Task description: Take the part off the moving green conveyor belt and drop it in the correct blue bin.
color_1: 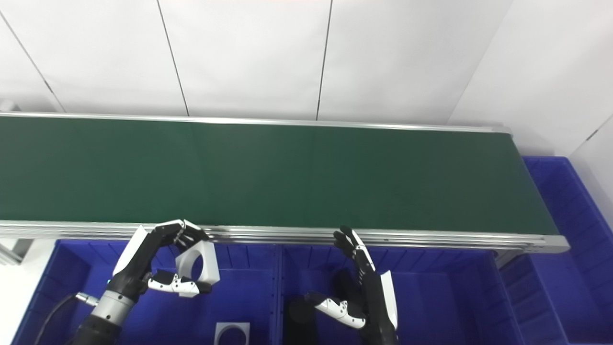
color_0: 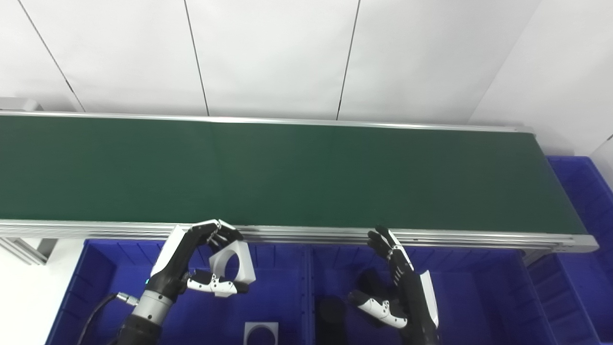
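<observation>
Left hand (color_0: 191, 261): raised over the left blue plastic bin (color_0: 86, 287), just below the near rail of the belt; fingers (color_0: 225, 235) curled over the top edge of the part, thumb pressed under its lower edge — closed on the part.

Part: white plastic block with a round hole through it (color_0: 232, 263), held clear of the bin floor, tilted, hole facing the cameras. It is off the belt and above the left bin.

Right hand (color_0: 400, 287): held over the middle blue plastic bin (color_0: 469, 287), palm turned toward the left; fingers (color_0: 385, 242) extended upward and spread from the thumb — holding nothing.

Belt: long dark green conveyor belt (color_0: 306, 172) with silver aluminium side rails, running from the left edge of the view and ending short of the right edge; no item rests on its surface.

Left bin contents: a second white block with a round hole (color_0: 261, 333) lies on the floor, near the bottom edge of the picture.

Middle bin contents: dark objects (color_0: 330, 314) lie beside the right hand; their shape cannot be made out.

Far right: a third blue plastic bin (color_0: 586, 201) stands past the belt's end.

Background: white panelled wall (color_0: 268, 52).
</observation>
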Available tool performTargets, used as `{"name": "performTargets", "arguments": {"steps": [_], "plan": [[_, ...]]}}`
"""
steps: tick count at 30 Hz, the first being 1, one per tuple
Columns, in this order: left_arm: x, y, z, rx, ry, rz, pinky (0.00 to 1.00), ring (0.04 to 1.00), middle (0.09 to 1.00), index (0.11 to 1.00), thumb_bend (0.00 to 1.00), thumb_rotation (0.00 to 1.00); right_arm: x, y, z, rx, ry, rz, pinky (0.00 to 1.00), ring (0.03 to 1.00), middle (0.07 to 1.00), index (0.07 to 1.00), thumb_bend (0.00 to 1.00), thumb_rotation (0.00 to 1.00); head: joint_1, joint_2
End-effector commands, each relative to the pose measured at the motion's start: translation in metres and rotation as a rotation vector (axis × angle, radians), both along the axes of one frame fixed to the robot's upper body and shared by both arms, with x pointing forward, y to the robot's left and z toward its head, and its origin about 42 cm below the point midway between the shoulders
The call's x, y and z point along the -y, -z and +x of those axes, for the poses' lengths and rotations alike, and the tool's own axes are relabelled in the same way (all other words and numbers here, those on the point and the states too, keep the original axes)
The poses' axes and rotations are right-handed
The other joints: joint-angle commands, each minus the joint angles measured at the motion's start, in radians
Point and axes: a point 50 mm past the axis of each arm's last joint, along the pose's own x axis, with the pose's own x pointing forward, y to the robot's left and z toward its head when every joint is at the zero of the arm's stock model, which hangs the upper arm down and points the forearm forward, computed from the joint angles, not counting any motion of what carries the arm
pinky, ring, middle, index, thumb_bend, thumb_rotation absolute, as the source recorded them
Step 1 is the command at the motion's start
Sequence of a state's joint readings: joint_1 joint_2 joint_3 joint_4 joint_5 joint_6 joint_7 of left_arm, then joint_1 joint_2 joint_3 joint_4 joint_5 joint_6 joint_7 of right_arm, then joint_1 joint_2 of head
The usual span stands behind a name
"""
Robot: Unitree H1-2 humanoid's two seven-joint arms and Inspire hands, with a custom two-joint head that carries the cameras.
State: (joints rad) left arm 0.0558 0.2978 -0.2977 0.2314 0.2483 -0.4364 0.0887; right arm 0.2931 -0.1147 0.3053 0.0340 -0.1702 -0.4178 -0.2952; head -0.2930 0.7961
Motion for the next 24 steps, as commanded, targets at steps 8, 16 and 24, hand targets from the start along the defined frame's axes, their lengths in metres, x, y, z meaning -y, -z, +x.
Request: {"name": "performTargets", "arguments": {"steps": [8, 16, 24], "plan": [[0.005, 0.027, -0.015, -0.026, 0.001, 0.111, 0.46, 0.447, 0.512, 0.492, 0.50, 0.00, -0.003, -0.011, -0.001, 0.070, -0.002, 0.039, 0.88, 0.835, 0.853, 0.898, 0.94, 0.52, 0.011, 0.001], [0.000, 0.043, -0.023, -0.182, 0.052, 0.246, 0.75, 0.822, 0.826, 0.750, 0.67, 0.11, -0.003, -0.009, -0.001, 0.063, -0.001, 0.042, 0.87, 0.829, 0.857, 0.897, 0.94, 0.52, 0.017, -0.002], [0.006, 0.022, -0.036, -0.149, 0.113, -0.073, 0.92, 0.950, 0.947, 0.936, 0.95, 0.51, -0.002, -0.005, -0.001, 0.052, 0.003, 0.034, 0.87, 0.836, 0.858, 0.897, 0.95, 0.52, 0.016, -0.013]]}}
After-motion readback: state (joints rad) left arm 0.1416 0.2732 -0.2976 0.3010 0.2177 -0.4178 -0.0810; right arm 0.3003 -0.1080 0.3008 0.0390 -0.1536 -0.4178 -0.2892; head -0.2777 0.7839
